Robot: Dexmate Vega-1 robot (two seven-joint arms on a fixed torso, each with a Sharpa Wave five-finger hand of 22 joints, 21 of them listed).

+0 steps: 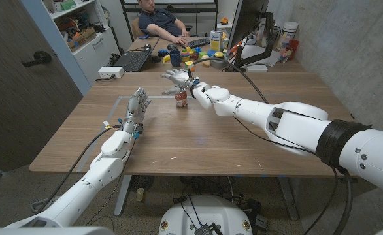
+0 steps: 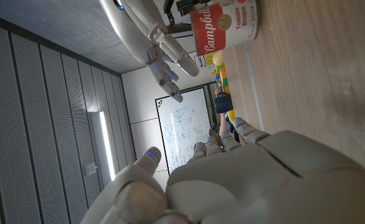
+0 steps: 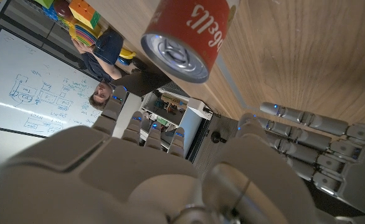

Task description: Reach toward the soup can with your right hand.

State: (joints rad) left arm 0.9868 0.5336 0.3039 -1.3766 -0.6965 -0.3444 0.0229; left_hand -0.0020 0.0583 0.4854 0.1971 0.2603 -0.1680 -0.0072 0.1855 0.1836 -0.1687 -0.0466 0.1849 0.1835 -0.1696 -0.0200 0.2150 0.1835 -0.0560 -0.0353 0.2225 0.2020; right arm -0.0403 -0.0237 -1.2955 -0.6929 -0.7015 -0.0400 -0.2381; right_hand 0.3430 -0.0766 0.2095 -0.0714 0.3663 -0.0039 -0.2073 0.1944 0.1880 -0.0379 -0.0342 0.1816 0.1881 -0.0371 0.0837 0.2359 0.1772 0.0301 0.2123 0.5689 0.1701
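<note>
The soup can, red and white with a Campbell's label, stands upright on the wooden table near its middle. My right hand hovers just above and behind the can, fingers spread and holding nothing. In the right wrist view the can is close ahead of that hand, apart from it. My left hand points level forward above the table, to the can's left, fingers apart and empty. The left wrist view has the can beyond my left hand, with the right hand's fingers beside the can.
A laptop and a small white box lie at the far left of the table. A monitor on a stand and coloured toys crowd the back. A person sits behind. Tape lines mark the wood.
</note>
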